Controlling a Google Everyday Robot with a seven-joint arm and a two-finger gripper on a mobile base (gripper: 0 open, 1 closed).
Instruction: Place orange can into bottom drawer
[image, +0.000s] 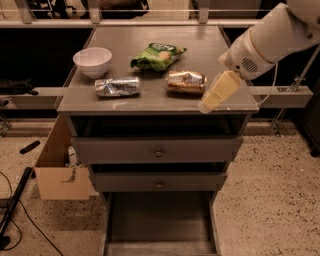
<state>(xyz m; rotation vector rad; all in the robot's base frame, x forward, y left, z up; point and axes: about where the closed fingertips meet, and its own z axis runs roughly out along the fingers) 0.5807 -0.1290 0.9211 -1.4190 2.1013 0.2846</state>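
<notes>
The orange can lies on its side on the grey cabinet top, right of centre. The bottom drawer is pulled out below, a wide flat grey tray with nothing showing in it. My gripper, pale cream on a white arm, hangs over the cabinet's front right corner, just right of the orange can and apart from it. It holds nothing.
A silver-grey can lies left of the orange can. A white bowl and a green chip bag sit behind. Two shallower drawers stick out slightly. A cardboard box and cables lie on the floor at left.
</notes>
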